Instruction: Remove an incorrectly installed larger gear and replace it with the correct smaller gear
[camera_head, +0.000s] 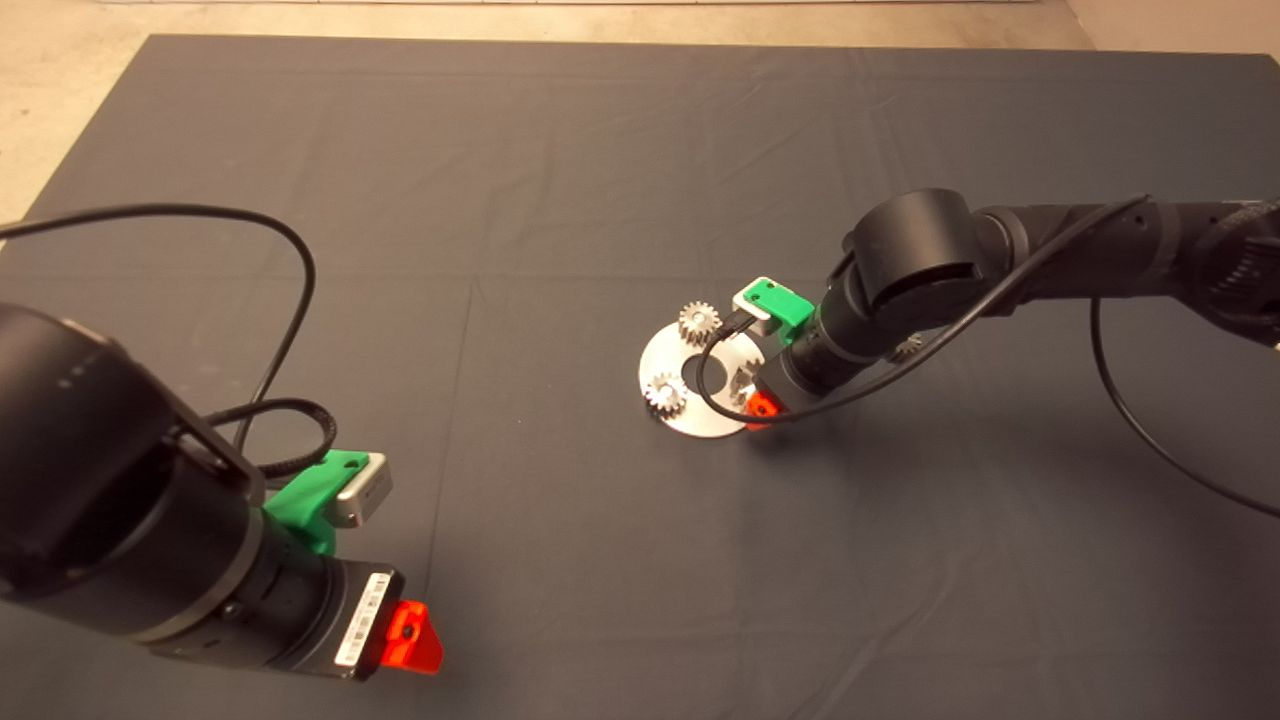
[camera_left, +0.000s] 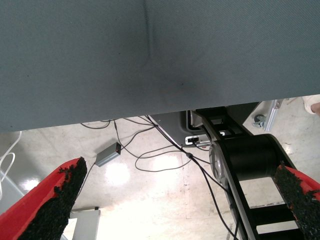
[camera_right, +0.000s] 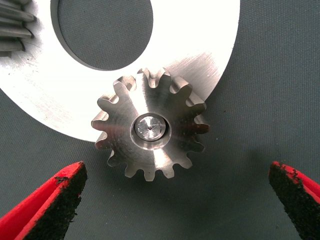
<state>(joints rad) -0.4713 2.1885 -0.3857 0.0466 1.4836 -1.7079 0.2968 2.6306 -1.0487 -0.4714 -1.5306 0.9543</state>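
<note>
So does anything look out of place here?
One gear, below the open right claw, hangs well over the silver plate's rim. Another gear lies off the plate on the mat, half hidden by the arm. Nothing looks broken.

We see a dark grey mat with faint fold creases covering nearly the whole tabletop. Pale floor shows beyond its edges from 10 to 1 o'clock. In the left wrist view, a glossy light floor lies past the mat, reflecting a bright patch of light, with loose black cables and a small grey box.
</note>
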